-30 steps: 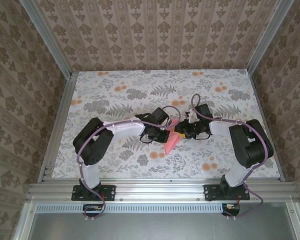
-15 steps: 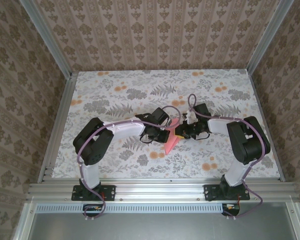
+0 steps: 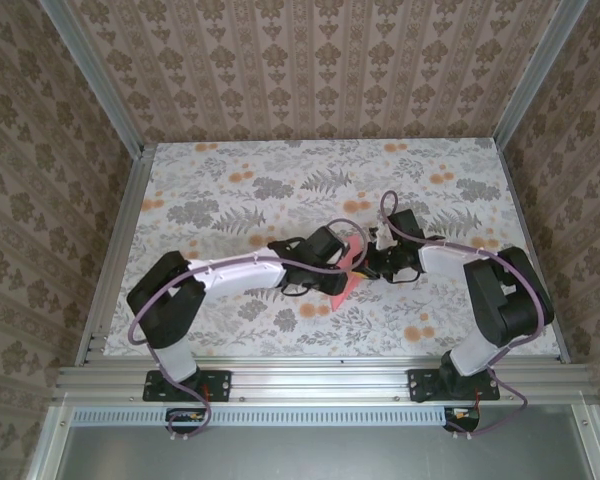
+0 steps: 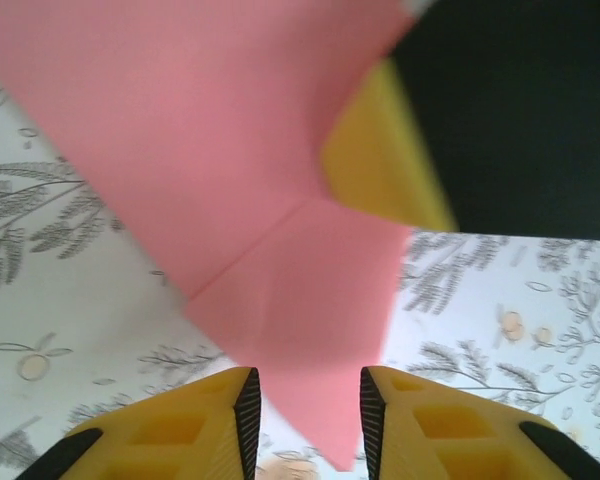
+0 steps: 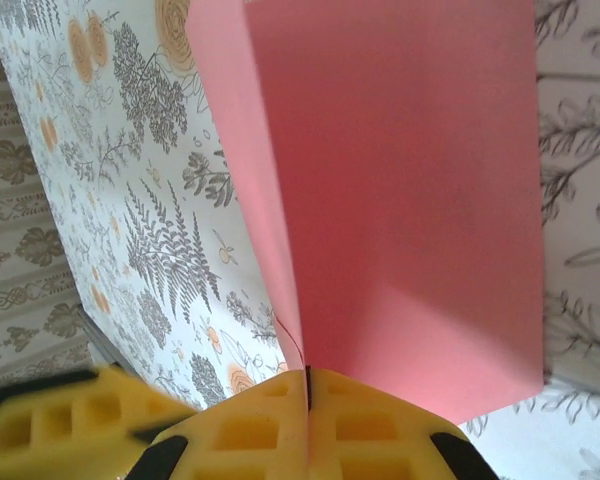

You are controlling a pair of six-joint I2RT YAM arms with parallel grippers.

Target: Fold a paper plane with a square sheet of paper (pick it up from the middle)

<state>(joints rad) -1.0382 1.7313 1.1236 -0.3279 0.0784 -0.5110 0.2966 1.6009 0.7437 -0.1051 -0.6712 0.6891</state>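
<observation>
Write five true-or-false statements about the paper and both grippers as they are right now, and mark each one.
1. The right gripper is shut on the pink paper. True.
2. The left gripper is clamped shut. False: its fingers stand apart.
3. The pink paper is a flat, unfolded square. False: it shows creases and folded flaps.
4. The table is printed with grey leaves and orange flowers. True.
5. The pink paper sits at the table's far left corner. False: it is near the middle, between the two grippers.
</observation>
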